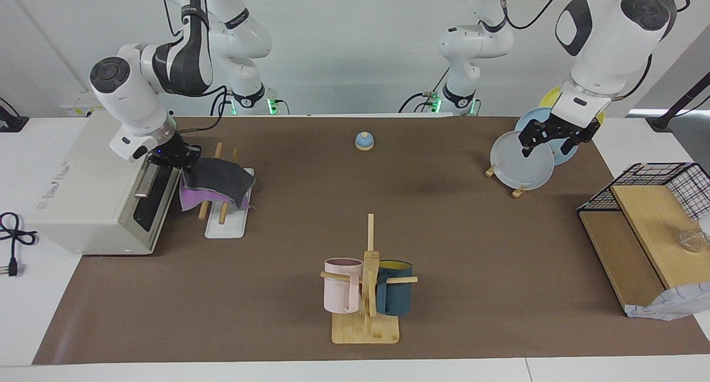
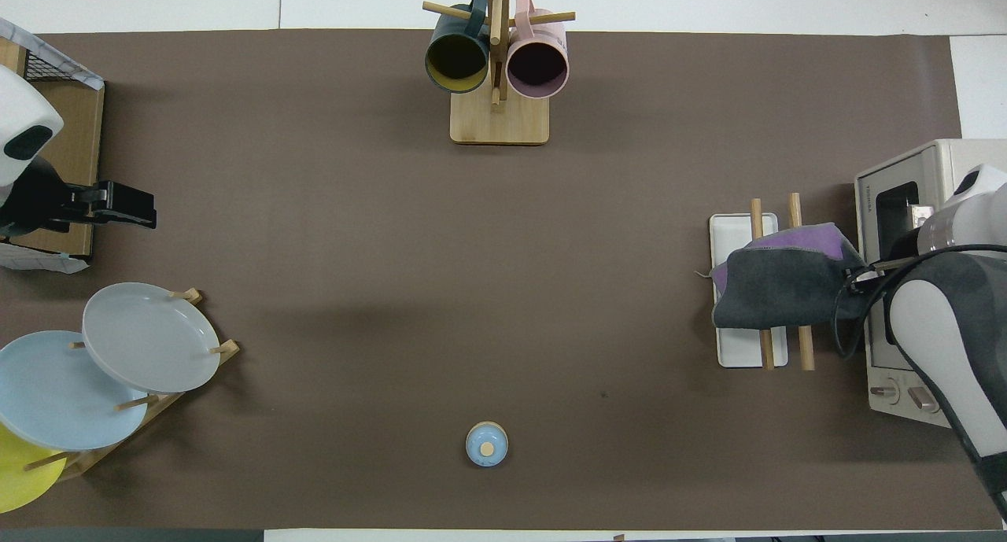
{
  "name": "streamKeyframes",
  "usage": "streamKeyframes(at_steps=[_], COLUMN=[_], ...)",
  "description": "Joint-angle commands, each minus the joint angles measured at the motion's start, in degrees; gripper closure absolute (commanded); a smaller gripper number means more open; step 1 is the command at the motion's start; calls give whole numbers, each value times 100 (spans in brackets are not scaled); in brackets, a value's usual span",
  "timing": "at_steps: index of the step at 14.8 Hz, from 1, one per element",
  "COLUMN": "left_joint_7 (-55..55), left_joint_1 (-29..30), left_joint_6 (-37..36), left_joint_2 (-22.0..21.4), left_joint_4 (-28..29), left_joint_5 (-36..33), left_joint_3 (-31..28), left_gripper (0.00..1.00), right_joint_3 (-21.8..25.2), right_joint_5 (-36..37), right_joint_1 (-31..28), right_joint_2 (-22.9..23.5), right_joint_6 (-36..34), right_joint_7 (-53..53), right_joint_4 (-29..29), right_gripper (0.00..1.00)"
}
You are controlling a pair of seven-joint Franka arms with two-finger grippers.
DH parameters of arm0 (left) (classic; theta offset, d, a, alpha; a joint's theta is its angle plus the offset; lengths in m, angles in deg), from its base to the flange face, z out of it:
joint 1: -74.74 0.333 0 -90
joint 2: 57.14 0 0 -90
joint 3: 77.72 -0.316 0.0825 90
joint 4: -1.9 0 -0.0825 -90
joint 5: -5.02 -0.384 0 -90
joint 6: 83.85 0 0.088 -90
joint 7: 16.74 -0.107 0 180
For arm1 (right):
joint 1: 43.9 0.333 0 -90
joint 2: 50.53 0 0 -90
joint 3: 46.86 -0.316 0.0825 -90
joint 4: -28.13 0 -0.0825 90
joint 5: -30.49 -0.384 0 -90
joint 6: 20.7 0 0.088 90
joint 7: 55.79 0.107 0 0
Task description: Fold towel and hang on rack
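At the facing view's middle left, the right tool (image 1: 183,159) pinches the folded purple-and-grey cloth towel (image 1: 217,181) draped over the two-railed wooden rack (image 1: 224,224), while the left tool (image 1: 552,141) waits wide at upper right.

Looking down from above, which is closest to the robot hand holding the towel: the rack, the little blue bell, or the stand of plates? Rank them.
From the right gripper, shut on the towel:
1. The rack, right beneath the towel, at the right arm's end.
2. The blue bell, mid-table, nearer the robots.
3. The plate stand, at the left arm's end.
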Motion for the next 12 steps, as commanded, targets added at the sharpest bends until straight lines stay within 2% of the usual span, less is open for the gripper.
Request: streamKeyframes(at_steps=[1,10,11,12], left_joint_7=[-68,-77,-77,-68], left_joint_1=[-88,-44,-44,-44], left_joint_6=[-243,-173,-181,-182], left_joint_2=[-67,-94,-102,-102], left_joint_4=[-115,-53,-53,-53], left_joint_5=[26,26,26,26], left_joint_3=[-96,-95,-95,-95], left_gripper=[0,0,0,0], right_joint_3=[-61,-70,-70,-70], right_joint_5=[92,92,92,92], right_joint_1=[-170,-214,-205,-188], right_joint_2=[-216,-216,-216,-190], right_joint_6=[309,344,344,301], right_joint_7=[-183,-130,-113,-113], right_joint_4=[-396,-511,-494,-433], right_gripper=[100,100,87,58])
